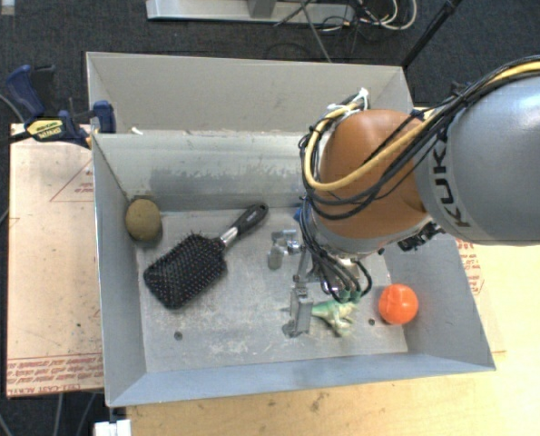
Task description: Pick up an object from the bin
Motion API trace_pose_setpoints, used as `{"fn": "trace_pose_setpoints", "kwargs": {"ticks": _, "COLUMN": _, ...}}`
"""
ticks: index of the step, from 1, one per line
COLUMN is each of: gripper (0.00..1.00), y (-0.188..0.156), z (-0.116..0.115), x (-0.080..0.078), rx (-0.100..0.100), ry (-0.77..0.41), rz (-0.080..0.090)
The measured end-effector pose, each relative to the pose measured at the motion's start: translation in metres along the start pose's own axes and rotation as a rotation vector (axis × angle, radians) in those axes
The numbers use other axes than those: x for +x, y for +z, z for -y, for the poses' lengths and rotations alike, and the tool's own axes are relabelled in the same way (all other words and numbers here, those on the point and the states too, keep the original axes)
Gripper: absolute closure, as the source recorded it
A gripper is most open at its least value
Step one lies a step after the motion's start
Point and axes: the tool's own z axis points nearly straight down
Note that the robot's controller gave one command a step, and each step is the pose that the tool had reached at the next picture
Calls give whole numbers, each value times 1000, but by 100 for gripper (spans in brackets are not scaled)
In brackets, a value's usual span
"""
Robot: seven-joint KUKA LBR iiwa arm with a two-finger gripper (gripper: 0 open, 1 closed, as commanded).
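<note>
My gripper [288,289] hangs over the bin floor right of the middle, its two metal fingers spread apart and open, with only bare floor between them. A small green and white toy [335,314] lies just right of the nearer fingertip [295,325], close to it or touching. An orange ball [398,303] rests further right, near the bin's right wall. To the left lies a black hairbrush [192,263], bristles up, its handle pointing toward the far fingertip [277,257].
A brown fuzzy ball [143,219] sits in the far left corner. The arm's orange cover and cables hang over the bin's right half and hide the floor beneath.
</note>
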Motion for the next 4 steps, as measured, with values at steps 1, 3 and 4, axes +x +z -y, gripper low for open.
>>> {"fn": "trace_pose_setpoints", "kwargs": {"ticks": 1, "gripper": 0, "y": -4, "z": 1, "x": -2, "rx": -1, "ry": 3, "rz": 8}}
{"fn": "trace_pose_setpoints", "kwargs": {"ticks": 3, "gripper": 0, "y": 52, "z": -93, "x": -38, "rx": 0, "ry": -255, "rz": 11}}
{"fn": "trace_pose_setpoints", "kwargs": {"ticks": 4, "gripper": 0, "y": 72, "z": -101, "x": -93, "rx": -2, "ry": -261, "rz": 15}}
